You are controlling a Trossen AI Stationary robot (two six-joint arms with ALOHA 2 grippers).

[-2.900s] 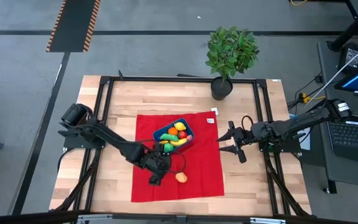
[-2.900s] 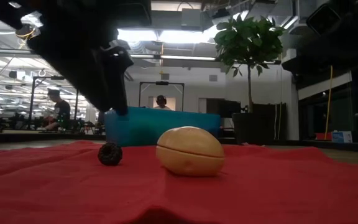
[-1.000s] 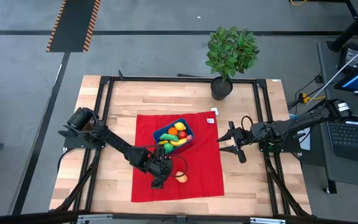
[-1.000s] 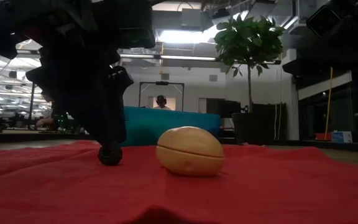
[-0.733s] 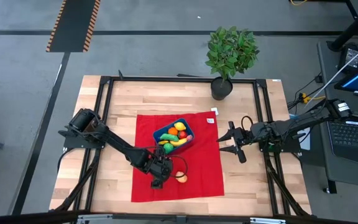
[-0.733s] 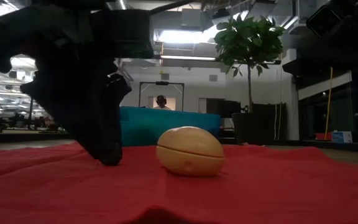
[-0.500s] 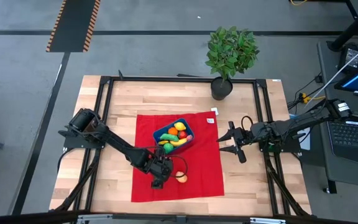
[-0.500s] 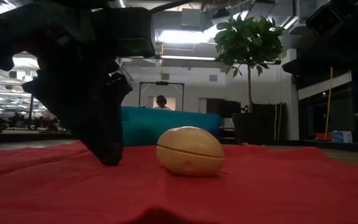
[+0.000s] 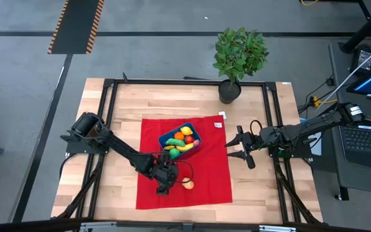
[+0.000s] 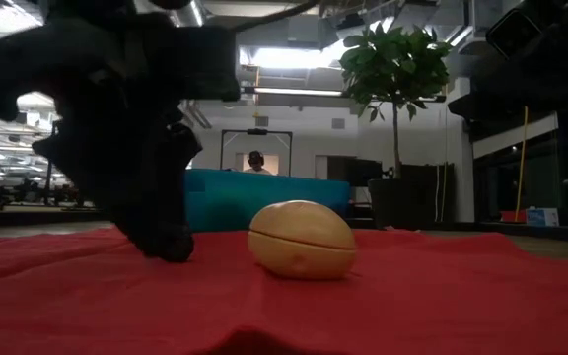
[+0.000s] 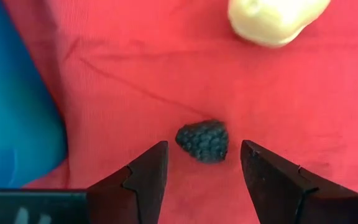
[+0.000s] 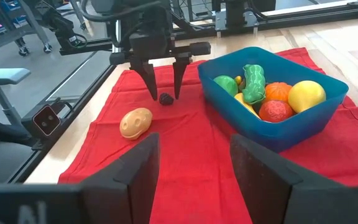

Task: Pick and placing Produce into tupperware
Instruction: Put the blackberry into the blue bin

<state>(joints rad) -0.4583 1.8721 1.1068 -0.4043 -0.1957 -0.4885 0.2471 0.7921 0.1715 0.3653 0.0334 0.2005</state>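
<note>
A small dark berry [image 11: 202, 141] lies on the red cloth [image 11: 328, 93]. My left gripper [image 11: 204, 152] is open and low over the cloth, one finger on each side of the berry, with a gap on both sides. The right wrist view shows the same: the left gripper [image 12: 165, 92] pointing down around the berry [image 12: 165, 98]. A pale yellow potato-like piece [image 9: 187, 183] rests on the cloth beside it. The blue container [image 9: 192, 131] sits on the cloth, holding several coloured fruits. My right gripper [image 12: 191, 152] is open and waits at the cloth's right edge [image 9: 237, 147].
A potted plant [image 9: 238, 55] stands at the table's far edge. A small white tag [image 9: 222, 116] lies near the cloth's far right corner. Bare wood shows left and right of the cloth. A person [image 10: 255, 162] is in the room behind the table.
My left gripper has come down toward the cloth, from just above the dark berry to standing around it. The berry and the yellow piece have stayed where they were.
</note>
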